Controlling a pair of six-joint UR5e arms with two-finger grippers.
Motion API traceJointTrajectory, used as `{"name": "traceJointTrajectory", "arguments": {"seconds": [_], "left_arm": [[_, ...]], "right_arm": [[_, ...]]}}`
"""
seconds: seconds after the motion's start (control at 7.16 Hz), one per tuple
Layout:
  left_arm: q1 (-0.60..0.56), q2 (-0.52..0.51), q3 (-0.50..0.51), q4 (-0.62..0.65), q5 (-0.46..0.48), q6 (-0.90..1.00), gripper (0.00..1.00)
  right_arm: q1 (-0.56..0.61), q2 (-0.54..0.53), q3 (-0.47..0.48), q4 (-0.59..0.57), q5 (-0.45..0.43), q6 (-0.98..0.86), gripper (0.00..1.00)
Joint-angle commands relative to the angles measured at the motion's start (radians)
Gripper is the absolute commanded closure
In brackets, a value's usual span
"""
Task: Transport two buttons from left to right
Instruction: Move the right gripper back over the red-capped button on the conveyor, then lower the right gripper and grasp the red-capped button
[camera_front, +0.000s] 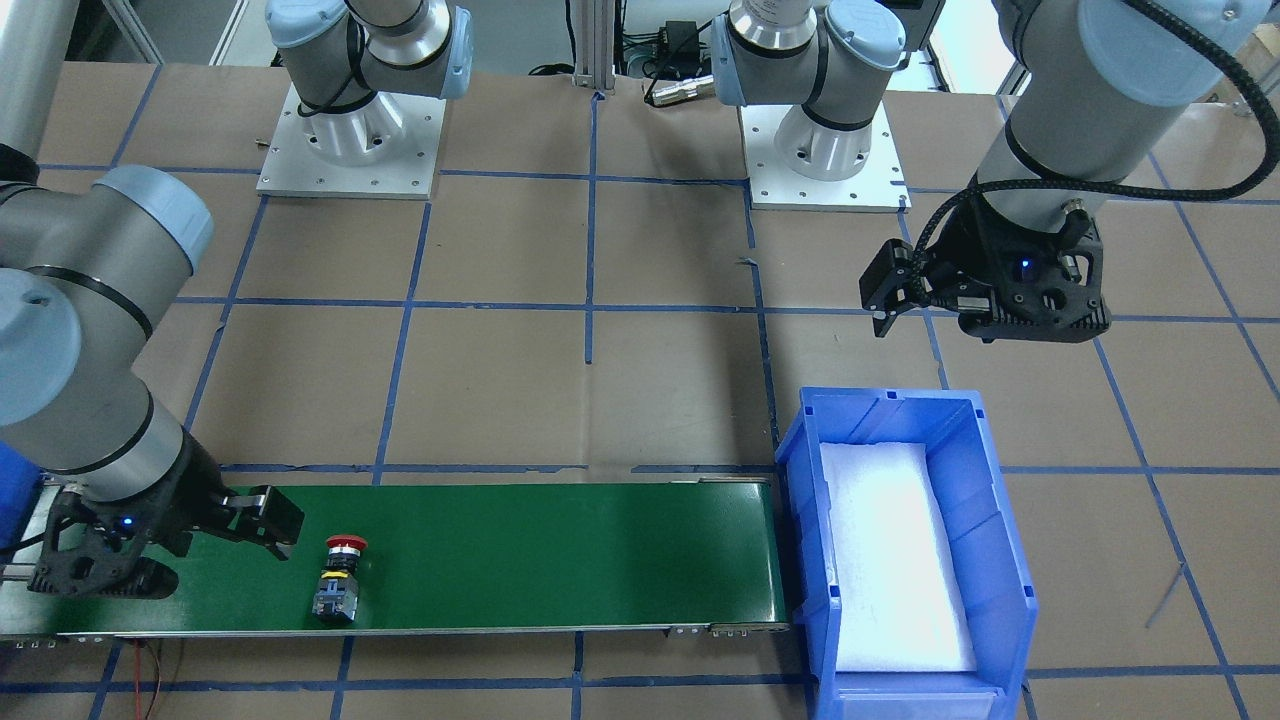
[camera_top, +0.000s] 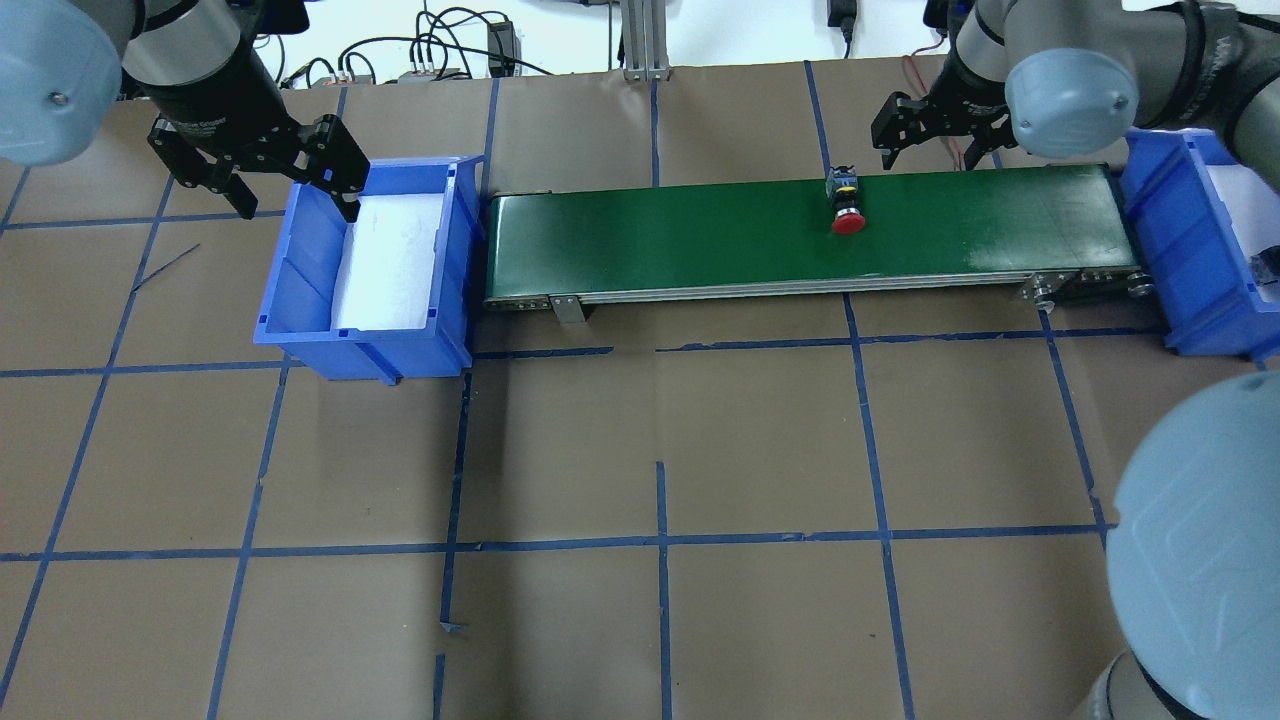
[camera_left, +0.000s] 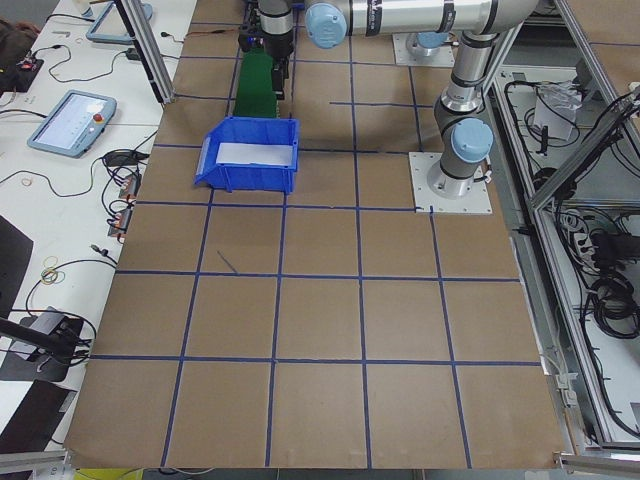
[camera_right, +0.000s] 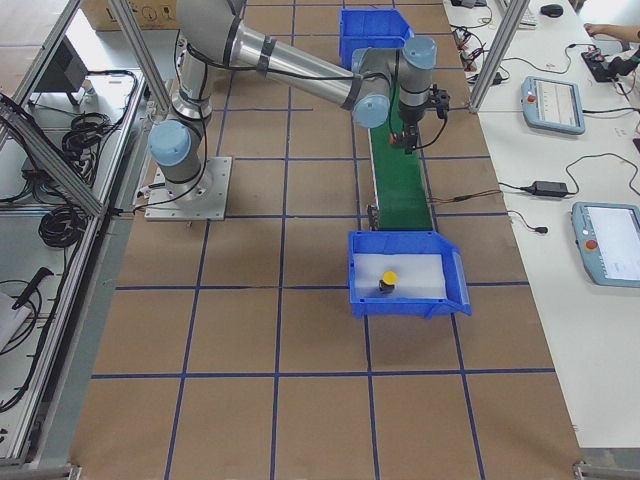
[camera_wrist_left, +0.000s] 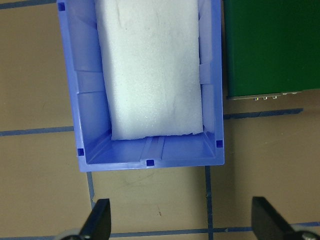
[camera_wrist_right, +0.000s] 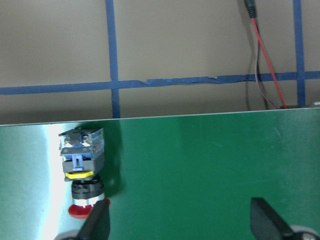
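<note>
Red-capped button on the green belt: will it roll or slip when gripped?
The button lies on its side, so its round cap may let it pivot or roll if pushed. Its blocky body looks rigid, probably offering flat faces to grip.

A robotics lab: teach pendants (camera_right: 556, 103), aluminium framing (camera_left: 148, 55), cable bundles (camera_left: 603, 272).

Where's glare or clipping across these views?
Right wrist view: specular streak washes out the green belt beside the red button. Front-facing view: white foam in the blue bin clips, no texture. Left wrist view: same foam evenly exposed, texture visible.
</note>
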Motion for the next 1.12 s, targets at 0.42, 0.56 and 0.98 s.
{"name": "traceJointTrajectory", "arguments": {"seconds": [0.42, 0.56, 0.98], "left_arm": [[0.000, 0.000, 0.000, 0.000, -0.004, 0.000, 0.00], [0.000, 0.000, 0.000, 0.000, -0.005, -0.002, 0.00], [0.000, -0.002, 0.000, 0.009, -0.006, 0.000, 0.00]], "right_arm": [[0.045, 0.038, 0.098, -0.201, -0.005, 0.056, 0.00], [0.045, 0.052, 0.098, -0.211, -0.005, 0.041, 0.05], [0.045, 0.061, 0.087, -0.217, -0.005, 0.016, 0.65]]}}
